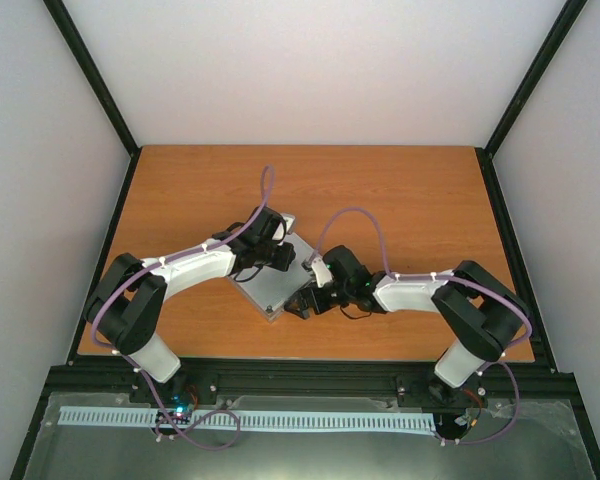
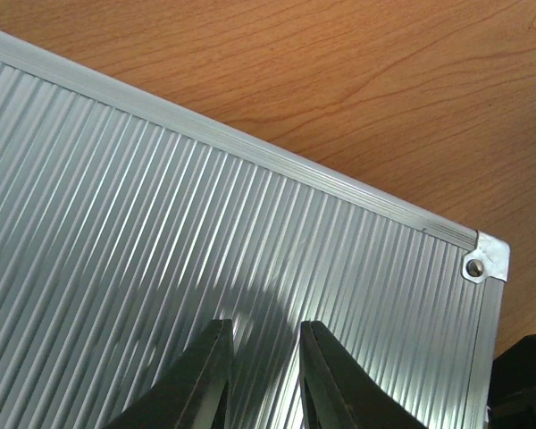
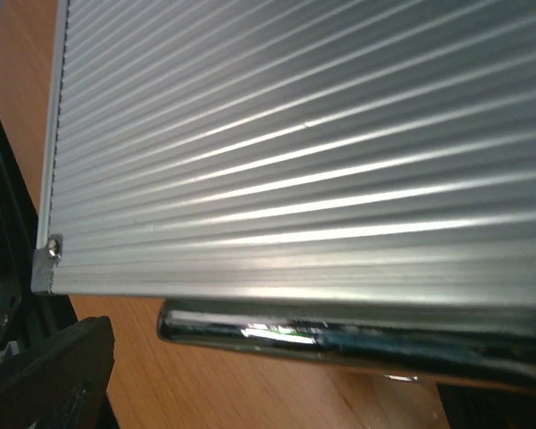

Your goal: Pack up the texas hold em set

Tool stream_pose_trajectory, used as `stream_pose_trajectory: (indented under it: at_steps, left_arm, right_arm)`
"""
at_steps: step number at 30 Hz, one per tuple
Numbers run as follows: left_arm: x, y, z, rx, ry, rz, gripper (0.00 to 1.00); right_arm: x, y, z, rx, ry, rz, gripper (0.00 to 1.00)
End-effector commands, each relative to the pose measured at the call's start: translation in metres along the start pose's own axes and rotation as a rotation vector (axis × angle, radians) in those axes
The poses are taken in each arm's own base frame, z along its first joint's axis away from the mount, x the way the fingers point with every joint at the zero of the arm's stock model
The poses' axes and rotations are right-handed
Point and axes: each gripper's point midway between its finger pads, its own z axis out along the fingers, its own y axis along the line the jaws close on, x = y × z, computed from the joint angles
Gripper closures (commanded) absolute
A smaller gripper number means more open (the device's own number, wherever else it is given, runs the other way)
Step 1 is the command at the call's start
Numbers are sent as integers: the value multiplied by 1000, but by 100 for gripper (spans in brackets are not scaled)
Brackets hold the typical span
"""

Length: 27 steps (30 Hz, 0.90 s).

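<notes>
The texas hold em set shows only as its ribbed silver case [image 1: 270, 285], lying shut and flat in the middle of the wooden table. My left gripper [image 1: 280, 258] hovers over the lid [image 2: 161, 206]. Its fingers [image 2: 266, 326] stand a narrow gap apart with nothing between them. My right gripper [image 1: 305, 303] is at the case's near right side, low by the table. It is open wide, and the shiny dark handle [image 3: 339, 335] under the lid's edge [image 3: 295, 134] lies between its fingers [image 3: 62, 375] without touching them. Whatever the case holds is hidden.
The wooden table [image 1: 400, 200] stretches beyond the case on all sides. A black frame rail [image 1: 310, 375] runs along the near edge, and white walls with black posts enclose the table. Part of the right arm [image 2: 527, 384] sits beside the case's riveted corner [image 2: 482, 261].
</notes>
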Motion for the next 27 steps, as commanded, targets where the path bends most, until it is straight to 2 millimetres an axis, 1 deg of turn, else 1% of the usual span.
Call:
stream_pose_trajectory:
  at_steps: [1,3,5,9,15,19,27]
  left_arm:
    - [64,23,11,-81,215,-11,77]
    - [63,23,11,-82,212,-9,77]
    - [64,24,11,-85,214,-9,77]
    - [63,23,12,-82,214,-11,77]
    - [64,23,14,-79,219,-12,77]
    - [64,22,16,-76,218,-14,77]
    - [63,23,15,-79,215,-11,77]
  right_arm:
    - [10,-1,11,-39,27,14,2]
    - [13,3,11,-67,31,27,2]
    - [14,10,8,-105,30,34,2]
    - [12,24,-4,-146,18,35,2]
    - [16,31,-17,-159,18,42,2]
    - [17,33,-17,-175,21,44,2]
    - [10,42,-11,-232,10,57,2]
